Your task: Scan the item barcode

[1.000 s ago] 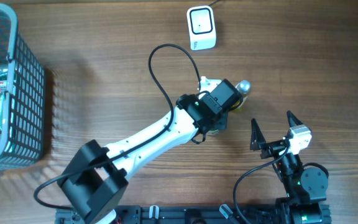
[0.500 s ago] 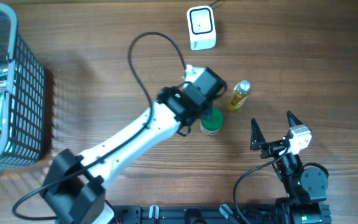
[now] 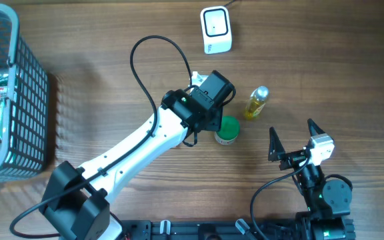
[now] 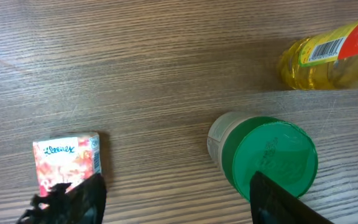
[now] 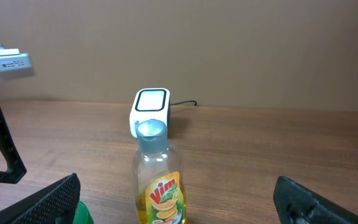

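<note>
Right of centre in the overhead view, the bottle (image 3: pixel 256 102) stands upright on the counter (image 3: pixel 112 53), below the white scanner (image 3: pixel 216 29) and just up and right of the green-lidded jar (image 3: pixel 227 130). Of the loose items it is the only one showing a barcode (image 4: pixel 322 51), so I take it to be the thing to scan.

It looks like small clear plastic filled with yellow liquid under a grey cap. It is probably fairly light and stiff enough to squeeze, but smooth, round and narrow-based, so likely to slip or topple. The best hold seems to be across the body below the shoulder, on the sides that leave the striped patch bare.

The left arm's fingers (image 4: pixel 79 202) stand apart over bare wood with nothing between them: one is beside the tissue pack (image 4: pixel 67 163), the other in front of the jar. The right arm's fingers (image 3: pixel 273 143) are spread wide and empty at the lower right, well apart from the bottle.

The left arm hides the tissue pack from overhead. The bottle is cut off at the right edge of the left wrist view. No code shows on the jar or the tissue pack. The basket (image 3: pixel 29 80) runs off the left edge, its contents only partly readable.
</note>
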Available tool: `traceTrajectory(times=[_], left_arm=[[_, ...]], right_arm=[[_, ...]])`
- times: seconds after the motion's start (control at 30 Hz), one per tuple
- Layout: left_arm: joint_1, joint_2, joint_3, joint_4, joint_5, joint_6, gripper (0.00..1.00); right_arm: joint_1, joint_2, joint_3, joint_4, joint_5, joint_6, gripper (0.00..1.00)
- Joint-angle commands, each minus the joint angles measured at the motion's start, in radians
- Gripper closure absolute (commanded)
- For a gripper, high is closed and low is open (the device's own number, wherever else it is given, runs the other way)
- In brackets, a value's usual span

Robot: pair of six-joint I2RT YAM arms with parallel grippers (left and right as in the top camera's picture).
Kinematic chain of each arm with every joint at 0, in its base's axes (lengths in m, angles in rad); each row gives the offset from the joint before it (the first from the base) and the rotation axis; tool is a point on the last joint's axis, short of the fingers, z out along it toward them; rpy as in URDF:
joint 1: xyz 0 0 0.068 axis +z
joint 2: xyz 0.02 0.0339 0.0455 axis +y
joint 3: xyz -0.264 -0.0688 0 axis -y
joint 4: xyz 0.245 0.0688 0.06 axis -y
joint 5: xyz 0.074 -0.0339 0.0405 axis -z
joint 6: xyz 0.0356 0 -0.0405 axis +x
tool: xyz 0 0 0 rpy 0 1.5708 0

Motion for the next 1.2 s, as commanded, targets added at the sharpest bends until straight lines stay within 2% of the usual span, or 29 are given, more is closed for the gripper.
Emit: traceTrajectory(times=[0.0, 0.07, 0.23, 0.37, 0.53, 0.7, 0.93, 1.07, 1.17], left_arm=[[-0.014, 0.03, -0.006, 0.0, 0.014, 0.005, 0.41], [-0.026, 0.058, -0.006, 0.005, 0.049, 0.005, 0.43], [-0.049, 0.151, -0.006, 0.003, 0.056, 0.001, 0.58], [-0.05, 0.19, -0.006, 0.014, 0.06, -0.006, 0.57], [-0.071, 0.192, -0.006, 0.047, 0.156, -0.006, 0.56], [-0.105, 0.191, -0.006, 0.123, 0.178, -0.006, 0.57], [-0.08, 0.15, -0.003, 0.183, 0.252, -0.005, 0.59], [-0.05, 0.108, -0.003, 0.171, 0.17, 0.002, 0.57], [0.057, -0.016, -0.003, 0.118, 0.119, 0.002, 0.54]], right_arm=[[-0.005, -0.003, -0.001, 0.004, -0.013, 0.004, 0.0], [-0.005, -0.003, -0.001, 0.003, -0.013, 0.004, 0.0], [-0.005, -0.003, -0.001, 0.004, -0.013, 0.004, 0.0], [-0.005, -0.003, -0.001, 0.004, -0.013, 0.004, 0.0], [-0.005, -0.003, -0.001, 0.003, -0.013, 0.004, 0.0], [-0.005, -0.003, -0.001, 0.004, -0.013, 0.004, 0.0], [-0.005, -0.003, -0.001, 0.004, -0.013, 0.004, 0.0], [-0.005, -0.003, -0.001, 0.004, -0.013, 0.004, 0.0], [-0.005, -0.003, -0.001, 0.004, -0.013, 0.004, 0.0]])
